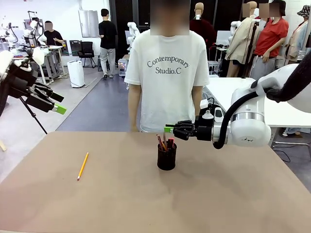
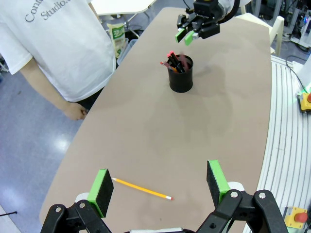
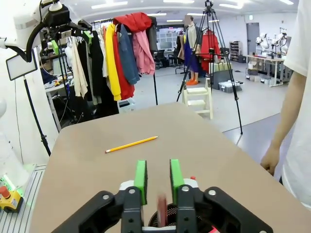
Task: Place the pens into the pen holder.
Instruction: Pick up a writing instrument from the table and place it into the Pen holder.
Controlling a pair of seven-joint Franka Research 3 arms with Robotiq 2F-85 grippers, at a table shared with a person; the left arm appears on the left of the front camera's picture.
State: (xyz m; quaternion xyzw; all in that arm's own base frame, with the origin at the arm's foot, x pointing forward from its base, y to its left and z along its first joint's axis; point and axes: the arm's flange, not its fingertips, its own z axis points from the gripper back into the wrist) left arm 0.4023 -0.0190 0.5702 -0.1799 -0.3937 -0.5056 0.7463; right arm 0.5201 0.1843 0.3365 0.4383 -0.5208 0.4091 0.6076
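1. The right gripper (image 1: 168, 129) hangs level just above the small black cylindrical wire-mesh pen holder (image 1: 166, 162), its green pads a narrow slit apart with nothing pinched between them
2. A dull red-pink pen (image 3: 162, 209), blurred, shows right below that slit, at the mouth of the holder
3. A black pen with a red cap (image 1: 170, 143) leans in the holder, just under the right fingertips
4. The left gripper (image 2: 159, 187) is spread wide and empty, raised off the brown table (image 1: 218, 194)
5. The long yellow-orange pencil (image 2: 142, 189) lies flat on the table beneath the left jaws, across their gap, well apart from the right jaws and the holder
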